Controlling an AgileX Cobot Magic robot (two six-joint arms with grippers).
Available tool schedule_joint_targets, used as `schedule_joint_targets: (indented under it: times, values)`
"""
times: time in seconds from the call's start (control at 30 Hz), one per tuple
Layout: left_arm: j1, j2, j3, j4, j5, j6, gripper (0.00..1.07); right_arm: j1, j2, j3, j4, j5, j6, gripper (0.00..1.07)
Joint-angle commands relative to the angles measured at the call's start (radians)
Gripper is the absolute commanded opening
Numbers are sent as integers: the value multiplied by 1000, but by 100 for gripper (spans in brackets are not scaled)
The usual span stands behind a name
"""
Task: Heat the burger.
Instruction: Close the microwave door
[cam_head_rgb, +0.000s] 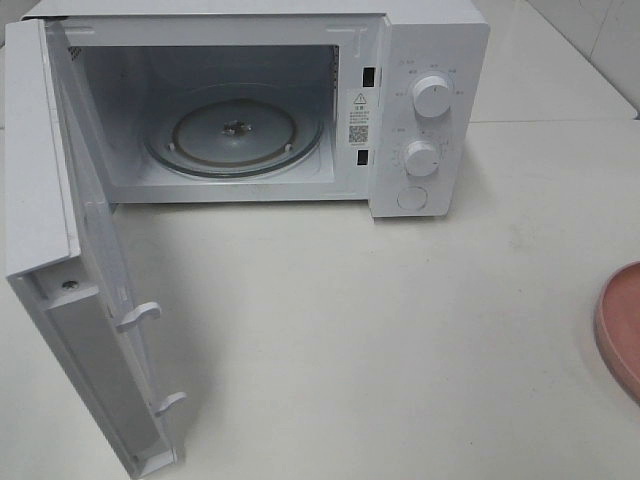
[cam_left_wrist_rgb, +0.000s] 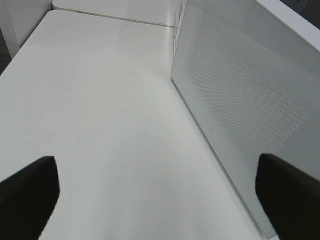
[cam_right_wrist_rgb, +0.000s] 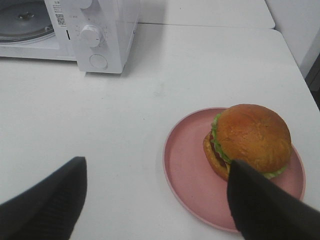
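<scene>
The burger (cam_right_wrist_rgb: 252, 135), with a golden-brown bun, green lettuce and a dark patty, sits on a pink plate (cam_right_wrist_rgb: 195, 170) in the right wrist view. My right gripper (cam_right_wrist_rgb: 157, 165) is open and hovers above the table just short of the plate, one dark finger (cam_right_wrist_rgb: 265, 205) overlapping the burger's near side. The white microwave (cam_head_rgb: 430, 60) stands at the back with its door (cam_head_rgb: 70, 250) swung wide to the left and its glass turntable (cam_head_rgb: 235, 130) bare. My left gripper (cam_left_wrist_rgb: 156, 165) is open beside the outer face of the door (cam_left_wrist_rgb: 250, 100). Neither gripper shows in the exterior high view.
Only the pink plate's rim (cam_head_rgb: 622, 325) shows at the right edge of the exterior high view. Two knobs (cam_head_rgb: 432, 97) and a button sit on the microwave's right panel. White table (cam_head_rgb: 350, 330) spreads in front of the microwave.
</scene>
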Motion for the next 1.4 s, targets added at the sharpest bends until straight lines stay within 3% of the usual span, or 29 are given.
schedule_joint_targets:
  times: [0.03,0.37,0.57,0.63,0.67,0.73,0.77,0.83,0.87,0.93,0.97,1.0,1.07,1.13,1.23,1.3,1.33,1.4]
  values:
    - [4,-18,-1,-8,-4,4,100,-7,-27,4,0,-15,-7,75]
    - [4,-15,-17,-1,-28,4,98,-7,-27,4,0,-15,-7,75]
    - [4,74,-37,8,-106,4,84,-7,-27,4,0,-15,-7,75]
    - [4,151,-34,11,-154,4,71,-7,-27,4,0,-15,-7,75]
    - [4,151,-34,11,-154,4,71,-7,-27,4,0,-15,-7,75]
    - [4,226,-34,10,-201,4,56,-7,-27,4,0,-15,-7,75]
    - [4,226,-34,10,-201,4,56,-7,-27,4,0,-15,-7,75]
    - [4,305,-34,10,-234,4,38,-7,-27,4,0,-15,-7,75]
    - [4,305,-34,10,-234,4,38,-7,-27,4,0,-15,-7,75]
    - [4,387,-30,10,-280,4,13,-7,-27,4,0,-15,-7,75]
    - [4,387,-30,10,-280,4,13,-7,-27,4,0,-15,-7,75]
    - [4,428,-10,9,-348,4,0,-7,-27,4,0,-15,-7,75]
    - [4,444,0,9,-382,5,0,-7,-27,4,0,-15,-7,75]
    - [4,514,67,7,-563,12,0,-7,-27,4,0,-15,-7,75]
    - [4,531,87,7,-606,20,0,-7,-27,4,0,-15,-7,75]
    - [4,577,147,7,-787,81,0,-7,-27,4,0,-15,-7,75]
    - [4,577,147,7,-787,81,0,-7,-27,4,0,-15,-7,75]
    - [4,639,223,7,-1026,128,0,-7,-27,4,0,-15,-7,75]
